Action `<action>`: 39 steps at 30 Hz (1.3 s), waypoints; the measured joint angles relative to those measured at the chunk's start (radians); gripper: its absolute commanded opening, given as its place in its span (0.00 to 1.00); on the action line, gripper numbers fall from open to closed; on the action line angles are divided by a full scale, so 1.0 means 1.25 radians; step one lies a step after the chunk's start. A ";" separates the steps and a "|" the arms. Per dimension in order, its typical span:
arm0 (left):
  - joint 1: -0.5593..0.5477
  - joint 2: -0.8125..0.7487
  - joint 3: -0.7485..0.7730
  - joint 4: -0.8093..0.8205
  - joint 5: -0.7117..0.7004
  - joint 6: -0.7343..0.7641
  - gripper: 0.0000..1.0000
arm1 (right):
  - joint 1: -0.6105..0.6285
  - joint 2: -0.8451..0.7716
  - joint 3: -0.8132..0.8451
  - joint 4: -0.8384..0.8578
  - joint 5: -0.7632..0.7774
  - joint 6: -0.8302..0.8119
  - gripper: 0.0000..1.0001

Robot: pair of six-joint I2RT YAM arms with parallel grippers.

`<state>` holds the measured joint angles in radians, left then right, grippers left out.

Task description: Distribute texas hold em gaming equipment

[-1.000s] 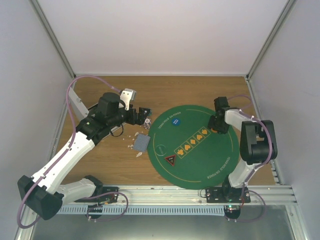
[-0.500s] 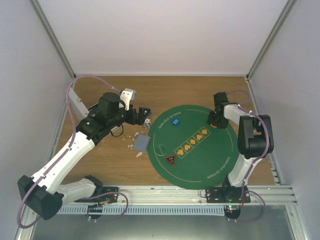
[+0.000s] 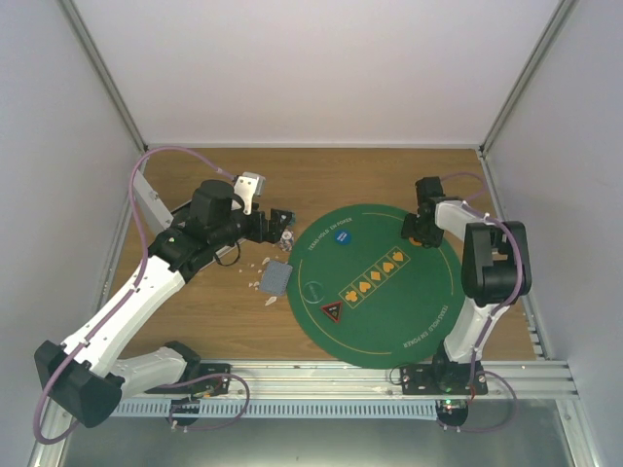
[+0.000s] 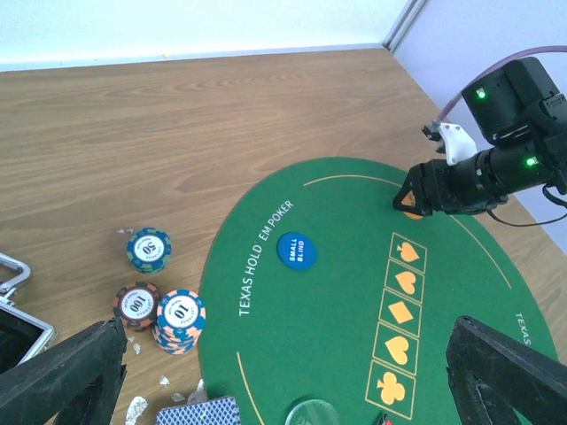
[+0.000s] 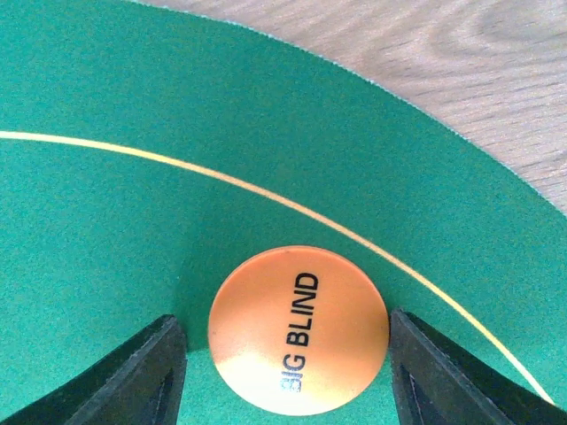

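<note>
The orange BIG BLIND token (image 5: 299,329) lies flat on the green mat (image 3: 409,311) near its far right rim. My right gripper (image 5: 283,367) is open and straddles the token: the right finger (image 5: 434,363) is at its edge, and the left finger stands a little off. The blue SMALL BLIND token (image 4: 296,250) lies on the mat's far left part. The red-triangle token (image 3: 331,312) sits near the front left. The blue-backed card deck (image 3: 276,279) lies on the wood left of the mat. Chip stacks (image 4: 181,319) stand beyond the deck. My left gripper (image 3: 282,226) hovers open and empty over the chips.
A silver case (image 3: 146,199) lies at the far left of the table, its corner in the left wrist view (image 4: 13,310). A clear round disc (image 4: 312,413) rests on the mat's left edge. Small white scraps (image 3: 258,282) lie beside the deck. White walls enclose the table.
My right gripper has moved a little toward the mat's far right rim and now sits low over the orange token. The left arm has not moved.
</note>
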<state>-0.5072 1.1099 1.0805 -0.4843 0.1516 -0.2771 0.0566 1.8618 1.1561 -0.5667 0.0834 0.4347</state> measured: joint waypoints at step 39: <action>0.000 -0.055 0.017 -0.069 -0.093 -0.063 0.99 | 0.501 -0.243 0.008 0.149 -0.088 0.087 1.00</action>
<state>-0.5072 1.0409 1.1015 -0.5705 0.0357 -0.3561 0.6827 1.5585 1.1656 -0.3805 -0.0269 0.5438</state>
